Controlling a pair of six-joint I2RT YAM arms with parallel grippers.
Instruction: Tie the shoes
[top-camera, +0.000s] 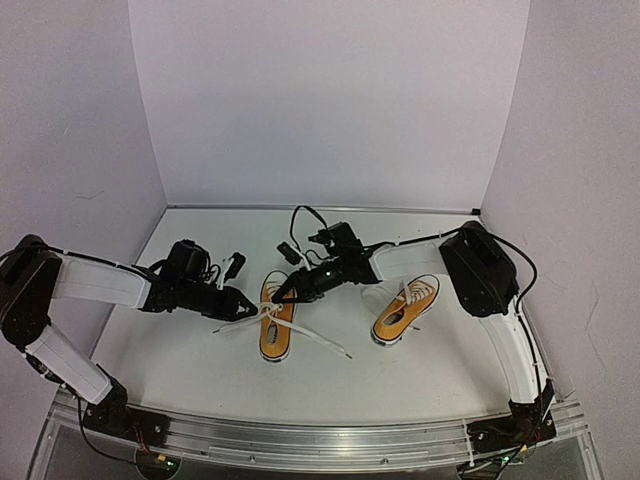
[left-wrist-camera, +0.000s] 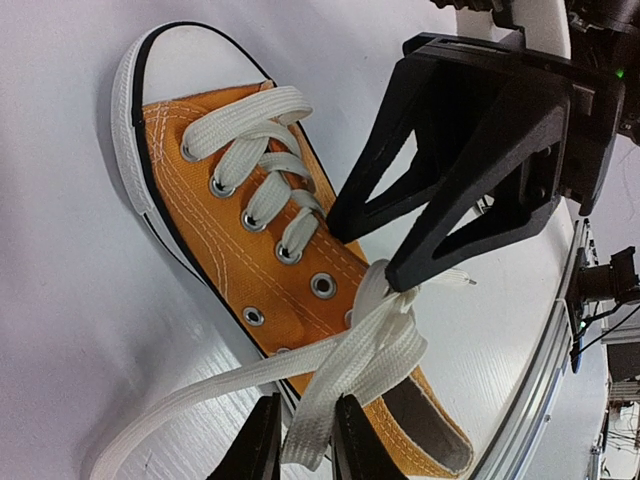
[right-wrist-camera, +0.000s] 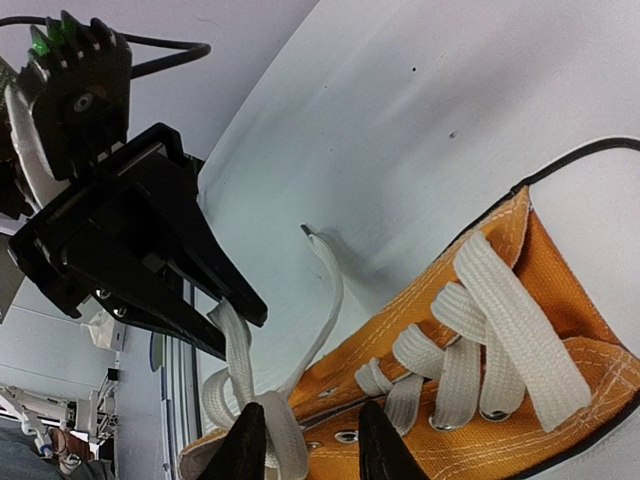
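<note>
Two orange-yellow sneakers stand on the white table: the left shoe (top-camera: 275, 325) and the right shoe (top-camera: 405, 308). Both grippers work at the left shoe's white laces (top-camera: 262, 312). In the left wrist view the shoe (left-wrist-camera: 230, 250) lies toe up-left. My left gripper (left-wrist-camera: 305, 425) is shut on a doubled lace loop (left-wrist-camera: 345, 380) beside the shoe's opening. My right gripper (top-camera: 283, 295) is over the tongue. In its own view its fingers (right-wrist-camera: 310, 435) stand apart, and the lace (right-wrist-camera: 275, 430) lies against the left finger only. A loose lace end (right-wrist-camera: 325, 260) trails on the table.
A long lace end (top-camera: 320, 343) lies on the table right of the left shoe. The metal rail of the table's near edge (top-camera: 330, 440) runs below the shoes. White walls close in the back and both sides.
</note>
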